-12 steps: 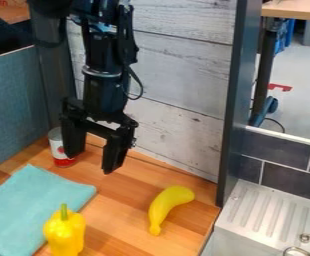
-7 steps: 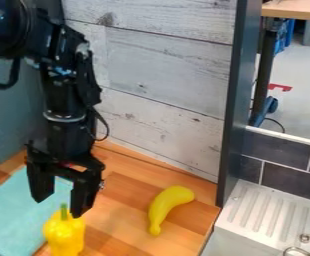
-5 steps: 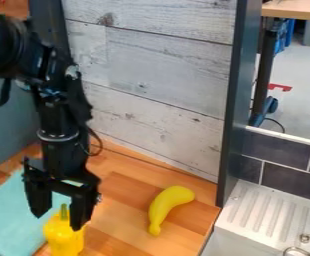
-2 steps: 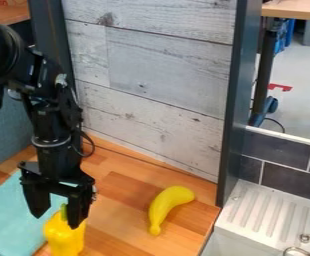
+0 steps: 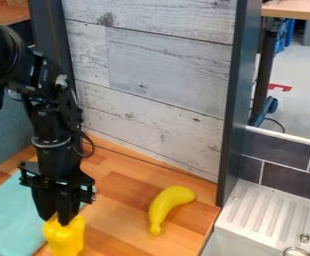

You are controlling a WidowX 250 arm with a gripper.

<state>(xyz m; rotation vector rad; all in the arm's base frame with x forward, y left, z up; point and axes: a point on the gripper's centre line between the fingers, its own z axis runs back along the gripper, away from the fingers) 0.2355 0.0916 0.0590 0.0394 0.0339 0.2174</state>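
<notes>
So the yellow banana point(image 5: 166, 207) is lying curved on the wooden counter point(image 5: 132, 197), and I'm using it as my landmark for everything. The yellow pepper point(image 5: 64, 240) is standing upright to the left of the banana and a little nearer the camera, with a fair bit of bare wood showing between them. The black gripper point(image 5: 57, 220) is hanging down left of the banana too, right over that pepper, and its two fingers are closing in tight on the top, so it's basically gripping the pepper there. Fingers and pepper top are overlapping, so the stem is hiding from me. The arm point(image 5: 49, 112) is coming in from the upper left of the banana. A teal cloth point(image 5: 11, 220) is lying farther left of the banana, past the pepper, and I can't tell if it's touching the pepper. Behind the banana, a whitish plank wall point(image 5: 164, 90) is standing up, and a dark post point(image 5: 234, 105) is rising just to the right. Farther right of the banana, a white ribbed drainboard point(image 5: 268, 220) is sitting below some dark tiles point(image 5: 288, 180).
</notes>
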